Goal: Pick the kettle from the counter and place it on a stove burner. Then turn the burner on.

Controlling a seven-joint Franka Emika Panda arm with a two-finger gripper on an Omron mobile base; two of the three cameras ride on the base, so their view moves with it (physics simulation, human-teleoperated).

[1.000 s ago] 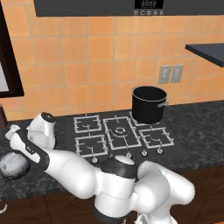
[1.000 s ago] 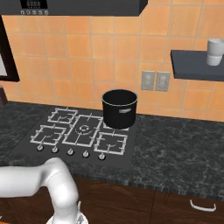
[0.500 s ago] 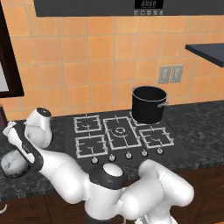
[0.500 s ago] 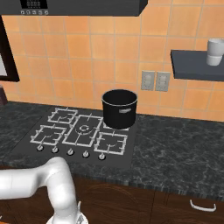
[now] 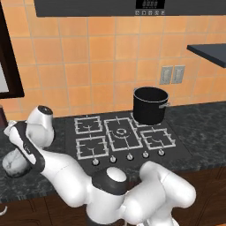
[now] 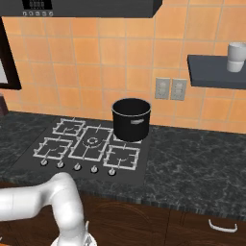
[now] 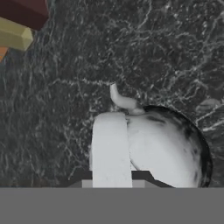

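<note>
The kettle is small, rounded and silvery and sits on the dark marbled counter at the far left, beside the cooktop. My arm bends down over it there. In the hand view the kettle looms close, with its pale handle running up the middle and its spout beyond. My gripper is closed on the handle, a dark fingertip showing low on either side of it. The nearest stove burner is the front-left grate, also seen as the burner.
A tall black pot stands on the back-right grate, the same pot. Several knobs line the cooktop's front. A white cup sits on a wall shelf. Brown and yellow blocks lie past the kettle.
My arm has leaned further left and lower over the kettle. The kettle has shifted slightly; the pot has not moved.
</note>
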